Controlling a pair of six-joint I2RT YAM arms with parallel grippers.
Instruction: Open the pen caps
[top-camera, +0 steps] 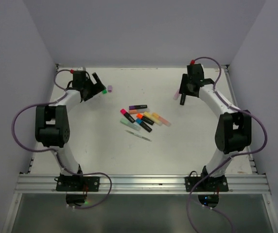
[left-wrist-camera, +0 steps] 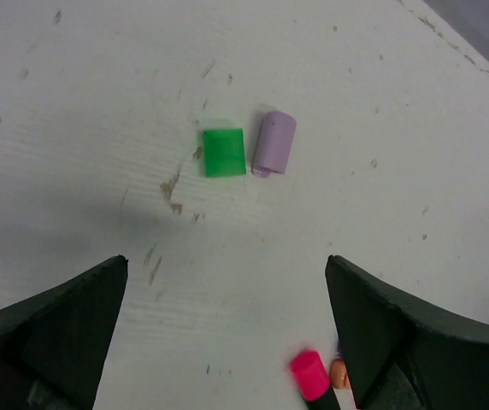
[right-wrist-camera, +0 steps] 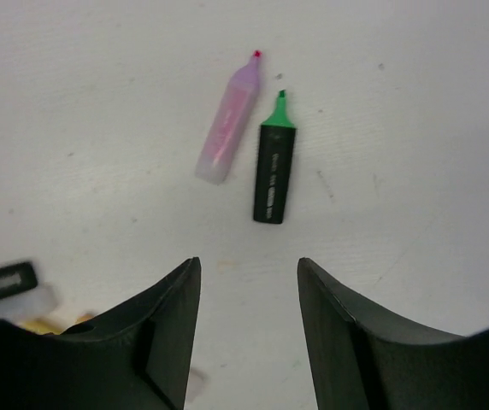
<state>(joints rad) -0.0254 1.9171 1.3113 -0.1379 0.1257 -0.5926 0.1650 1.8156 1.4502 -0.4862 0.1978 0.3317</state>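
Note:
Two loose pen caps lie on the white table in the left wrist view, a green cap and a lilac cap, side by side. My left gripper is open and empty just short of them; in the top view it is at the far left beside the green cap. My right gripper is open and empty short of two uncapped barrels, a pale pink one and a black one with a green tip. In the top view it is at the far right.
A cluster of capped highlighters lies mid-table, with a thin silvery stick just in front of it. A pink cap on a black pen shows at the bottom of the left wrist view. White walls enclose the table's sides and back.

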